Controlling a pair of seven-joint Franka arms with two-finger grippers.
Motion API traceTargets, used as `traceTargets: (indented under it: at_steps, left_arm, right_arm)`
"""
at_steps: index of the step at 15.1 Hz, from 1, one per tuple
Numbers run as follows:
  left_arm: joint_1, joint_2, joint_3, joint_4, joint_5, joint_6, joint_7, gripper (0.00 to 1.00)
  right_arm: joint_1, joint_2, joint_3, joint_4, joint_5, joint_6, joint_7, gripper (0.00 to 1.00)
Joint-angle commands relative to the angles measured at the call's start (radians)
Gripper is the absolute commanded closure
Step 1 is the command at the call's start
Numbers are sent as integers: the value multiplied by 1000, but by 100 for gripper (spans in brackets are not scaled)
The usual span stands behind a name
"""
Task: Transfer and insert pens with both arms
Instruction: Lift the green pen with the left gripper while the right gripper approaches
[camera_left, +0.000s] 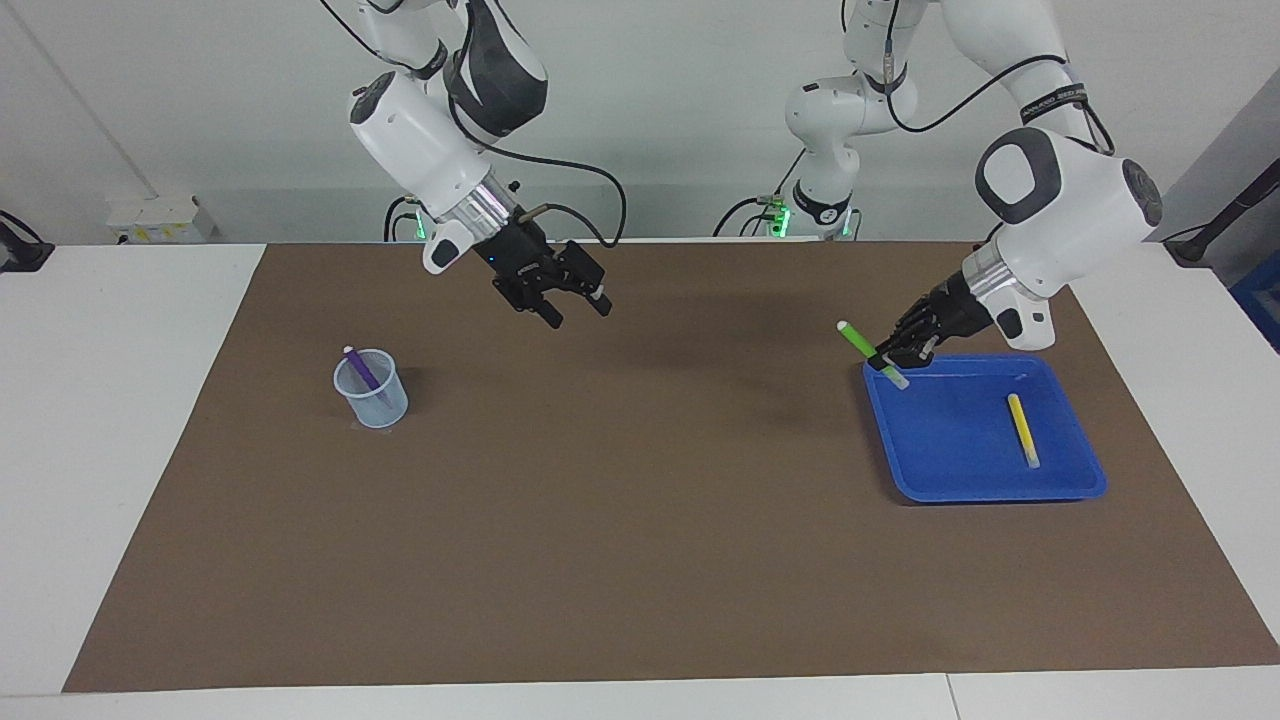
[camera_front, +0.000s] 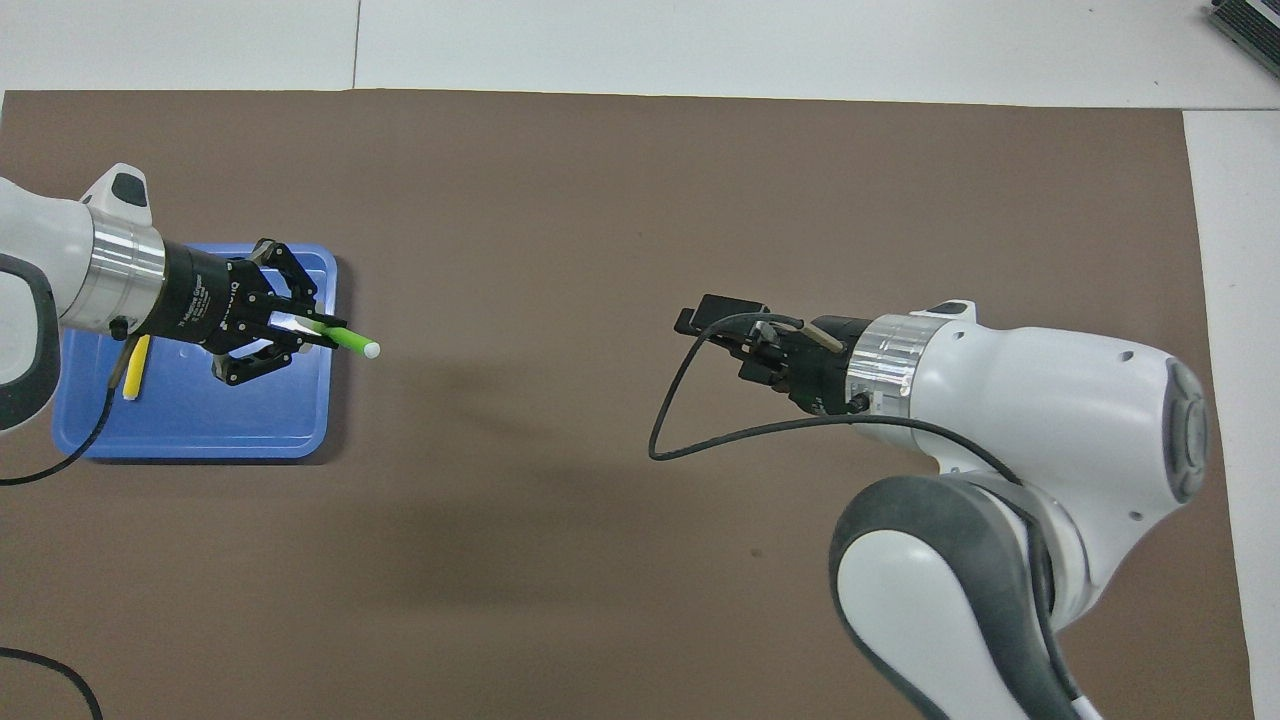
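Between your two grippers bare brown mat (camera_left: 640, 520), only the cup (camera_left: 371, 388) and blue tray (camera_left: 950, 470) standing at its ends

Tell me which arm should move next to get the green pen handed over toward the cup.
Probably the right. The left end effector is shut on the green pen, lifted over the blue tray's edge. The right end effector hangs open and empty over the mat between tray and cup, free to receive it.
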Motion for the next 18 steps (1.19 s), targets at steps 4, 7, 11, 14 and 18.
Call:
traceTargets:
  at_steps: [4,7,11,14,18]
  left_arm:
    - [-72,-54,11,-45,-155,-39,-265,100]
    - [-112,-63,9,-58,-160,-29,-357,100]
    - [-155,-95,11,-86,-186,-29,-403,100]
    - [-175,-115,11,-97,-186,-34,-423,100]
    - [-193,-150,11,-137,-194,-25,-430,100]
  right_arm:
    - [166,52,-1,41,24,171,221,0]
    - [214,93,-1,115,16,172,273,0]
    - [250,171,1,182,7,199,285,0]
    - [294,219,1,195,7,284,285,0]
    - [298,219,1,192,-4,278,285,6]
